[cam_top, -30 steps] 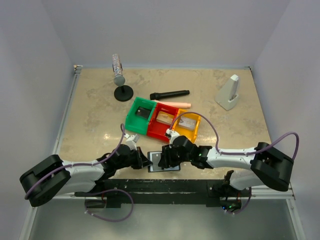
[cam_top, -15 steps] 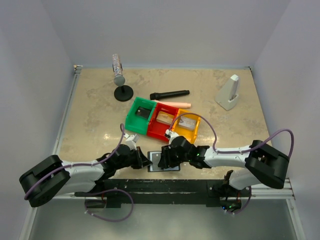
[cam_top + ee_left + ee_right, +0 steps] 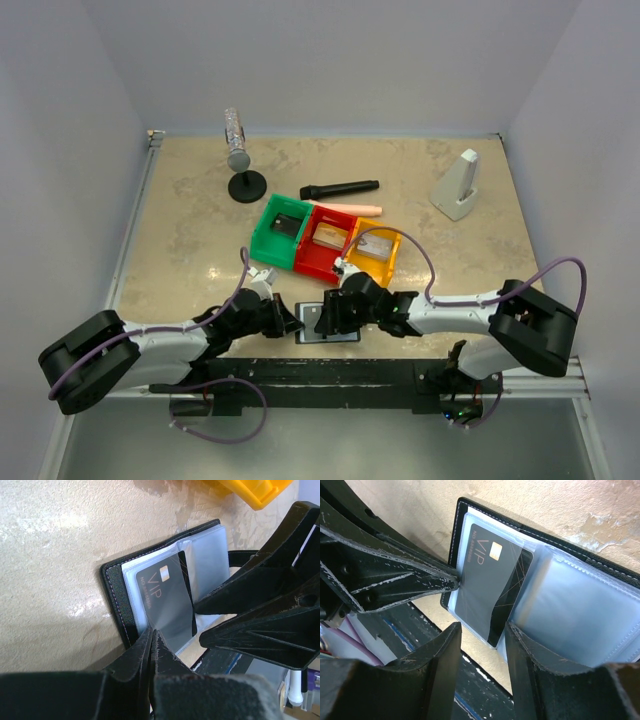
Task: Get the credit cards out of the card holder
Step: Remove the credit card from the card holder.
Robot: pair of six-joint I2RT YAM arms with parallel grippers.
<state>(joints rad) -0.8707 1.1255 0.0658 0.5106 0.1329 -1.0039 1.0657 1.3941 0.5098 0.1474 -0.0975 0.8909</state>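
1 card [image 3: 162, 597] marked "VIP" in card holder [image 3: 114, 587]; left gripper [image 3: 151, 635] closed, touching it; right gripper [image 3: 482, 630] half-open, empty.

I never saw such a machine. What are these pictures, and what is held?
Two robot arms stand at a table. One picture looks down from above; the other two come from a camera on each wrist. Near the arms lies an open black card holder with a dark VIP card in a clear sleeve. The left end effector is shut at the sleeve's edge. The right end effector is open around the card's end; neither clearly holds anything. Three coloured bins lie behind.
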